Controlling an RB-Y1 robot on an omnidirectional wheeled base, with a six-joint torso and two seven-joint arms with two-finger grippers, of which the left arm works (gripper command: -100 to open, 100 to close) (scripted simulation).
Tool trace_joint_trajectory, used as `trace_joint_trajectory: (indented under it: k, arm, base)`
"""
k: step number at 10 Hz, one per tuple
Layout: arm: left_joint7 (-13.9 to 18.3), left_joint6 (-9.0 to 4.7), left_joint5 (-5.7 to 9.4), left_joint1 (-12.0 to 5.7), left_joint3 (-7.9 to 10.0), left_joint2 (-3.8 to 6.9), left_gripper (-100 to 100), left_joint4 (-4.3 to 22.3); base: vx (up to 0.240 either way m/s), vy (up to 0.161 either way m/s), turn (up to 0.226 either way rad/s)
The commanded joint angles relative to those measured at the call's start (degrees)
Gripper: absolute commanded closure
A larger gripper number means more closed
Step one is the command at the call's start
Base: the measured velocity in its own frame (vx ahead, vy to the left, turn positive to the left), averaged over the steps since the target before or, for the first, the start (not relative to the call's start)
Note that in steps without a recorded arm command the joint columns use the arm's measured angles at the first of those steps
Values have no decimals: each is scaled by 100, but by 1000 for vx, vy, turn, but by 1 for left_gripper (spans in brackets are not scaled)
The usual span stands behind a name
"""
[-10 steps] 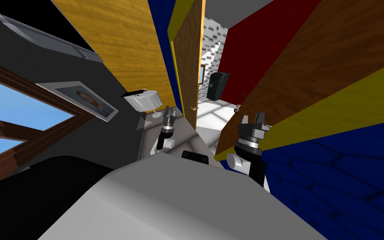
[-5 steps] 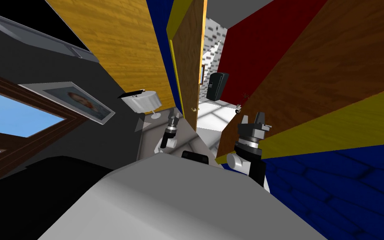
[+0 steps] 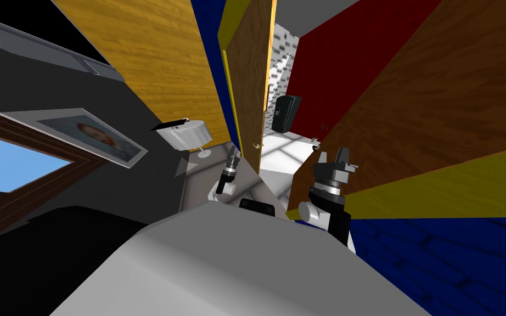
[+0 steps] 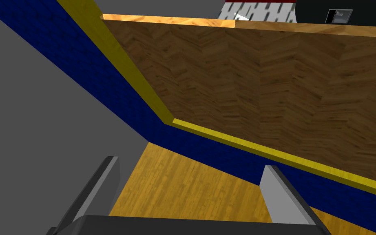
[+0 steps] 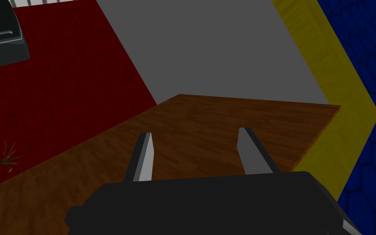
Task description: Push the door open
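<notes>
A brown wood door leaf (image 3: 251,82) stands ajar ahead in the head view, edge toward me, with a small brass handle (image 3: 256,145) low on it. A yellow frame (image 3: 230,71) and blue wall border it. My left gripper (image 3: 233,159) is still short of the leaf, left of the handle in the head view. In the left wrist view the gripper (image 4: 189,175) is open, with the same brown panel (image 4: 264,81) and yellow frame (image 4: 142,89) ahead. My right gripper (image 3: 337,156) is open beside a second brown leaf (image 3: 411,109) swung wide; its wrist view has the gripper (image 5: 195,140) facing that brown surface (image 5: 224,114).
Through the gap lie a white tiled floor (image 3: 285,151), a red wall (image 3: 345,49) and a dark box (image 3: 286,112) mounted on it. To my left stand a white round lamp (image 3: 183,133), a framed portrait (image 3: 82,134) and a window (image 3: 16,164) on a dark grey wall.
My left arm has shifted slightly to the right, its gripper still short of the door leaf. The head view has moved forward toward the doorway. The right arm stays put.
</notes>
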Motion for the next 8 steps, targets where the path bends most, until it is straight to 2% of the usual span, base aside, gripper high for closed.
trace_joint_trajectory:
  k: [1, 8]
  arm:
    - [26, -74, -38, -88, -82, 12, -100, 257]
    - [183, -361, -178, -487, -404, 97, -100, 1362]
  base:
    - [113, 80, -29]
    - [97, 72, -28]
